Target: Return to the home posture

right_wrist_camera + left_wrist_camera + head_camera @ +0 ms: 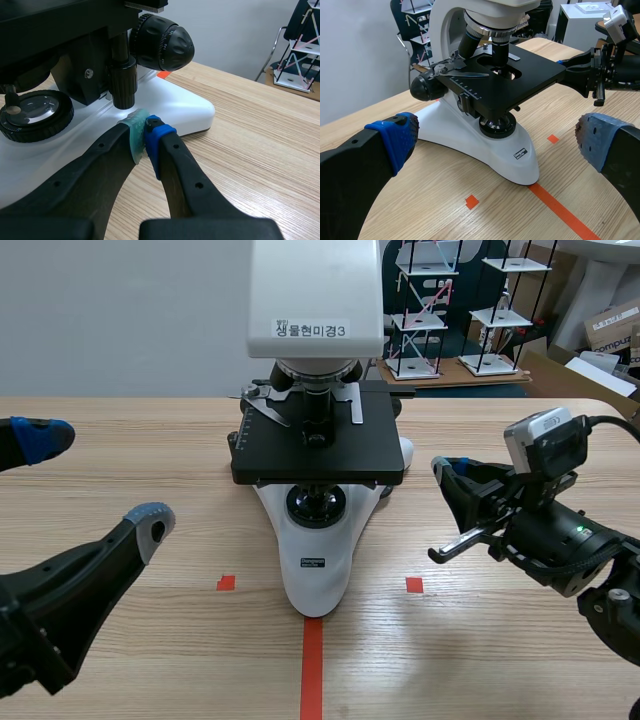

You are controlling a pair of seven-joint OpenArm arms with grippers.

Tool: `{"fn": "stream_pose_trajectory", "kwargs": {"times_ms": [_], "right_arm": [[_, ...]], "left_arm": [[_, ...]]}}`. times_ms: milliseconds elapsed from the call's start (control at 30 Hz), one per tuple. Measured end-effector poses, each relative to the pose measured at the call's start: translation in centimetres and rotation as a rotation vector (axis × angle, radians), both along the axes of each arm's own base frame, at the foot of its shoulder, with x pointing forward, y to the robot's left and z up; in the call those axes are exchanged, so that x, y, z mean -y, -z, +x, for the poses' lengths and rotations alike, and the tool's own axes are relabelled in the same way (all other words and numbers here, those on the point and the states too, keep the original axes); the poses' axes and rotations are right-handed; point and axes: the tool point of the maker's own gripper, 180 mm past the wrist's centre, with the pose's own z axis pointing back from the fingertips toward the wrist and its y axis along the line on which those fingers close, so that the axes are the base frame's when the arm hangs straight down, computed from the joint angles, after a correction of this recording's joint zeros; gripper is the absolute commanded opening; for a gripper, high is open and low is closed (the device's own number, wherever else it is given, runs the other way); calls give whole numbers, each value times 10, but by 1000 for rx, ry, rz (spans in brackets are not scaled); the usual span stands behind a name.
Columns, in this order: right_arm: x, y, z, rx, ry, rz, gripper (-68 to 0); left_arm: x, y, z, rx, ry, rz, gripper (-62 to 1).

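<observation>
A white and black microscope [315, 430] stands at the table's middle, its black stage [515, 82] over the white base [492, 150]. My left gripper [95, 480] is open at the near left, a blue pad [395, 140] and a grey-blue pad [597, 142] wide apart, with the microscope base ahead between them. My right gripper [445, 472] is shut on nothing, its green and blue pads pressed together [145, 137] just off the base's right side, below the black focus knob [162, 42].
Orange-red tape marks [312, 665] lie in front of the microscope. Wire shelf racks [425, 310] and cardboard boxes [610, 325] stand beyond the table's far edge. Bare wood shows to the right of the microscope [260, 130].
</observation>
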Motion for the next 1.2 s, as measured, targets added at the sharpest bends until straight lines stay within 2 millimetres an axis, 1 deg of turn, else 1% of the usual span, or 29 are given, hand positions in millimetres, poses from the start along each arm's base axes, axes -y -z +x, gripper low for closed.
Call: {"fn": "stream_pose_trajectory", "kwargs": {"times_ms": [633, 700, 767, 867, 967, 1100, 1200], "right_arm": [[0, 0, 0, 0, 0, 0, -664], [0, 0, 0, 0, 0, 0, -652], [0, 0, 0, 0, 0, 0, -611], [0, 0, 0, 0, 0, 0, -519], [0, 1, 0, -6, 1, -3, -392], [2, 8, -3, -35, 2, -18, -209], [7, 16, -14, -61, 2, -30, -114]], "left_arm": [[0, 0, 0, 0, 0, 0, 14], [0, 0, 0, 0, 0, 0, 14], [0, 0, 0, 0, 0, 0, 14], [0, 0, 0, 0, 0, 0, 14], [0, 0, 0, 0, 0, 0, 14], [0, 0, 0, 0, 0, 0, 14], [0, 0, 0, 0, 0, 1, 14]]}}
